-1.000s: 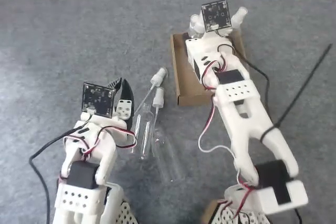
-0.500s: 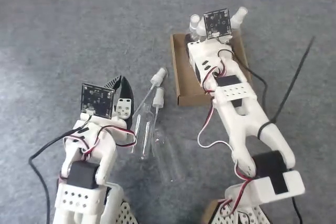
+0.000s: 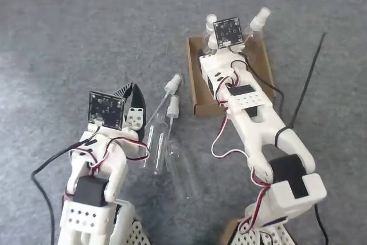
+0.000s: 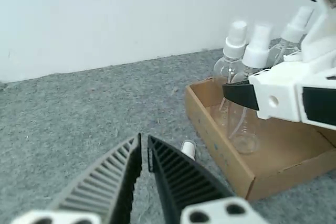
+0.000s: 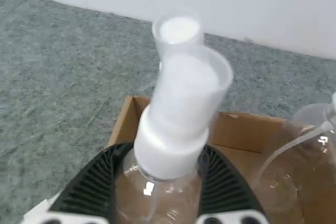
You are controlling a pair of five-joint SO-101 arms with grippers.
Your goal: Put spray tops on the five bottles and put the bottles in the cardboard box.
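Grips a bottle in the right hand, black jaws clenched on either side of its shoulder, white top on, upright inside the box. Just past that hand, close behind the held one, a second bottle with its top on. Beside the hand, a third bottle, also standing in the box. From above, all three tops crowded at the box's far end, out beyond the hand.

Holds nothing in the left hand, ribbed jaws clenched down to a thin slit, well above the grey table. Just ahead of its fingertips, a white spray top. Beside this hand, toward the other arm, two bottles lying side by side on the table, necks pointing away from the arm's base. At their necks, two spray tops; screwed on or loose, cannot tell. Box well ahead of the left hand and off to its right.
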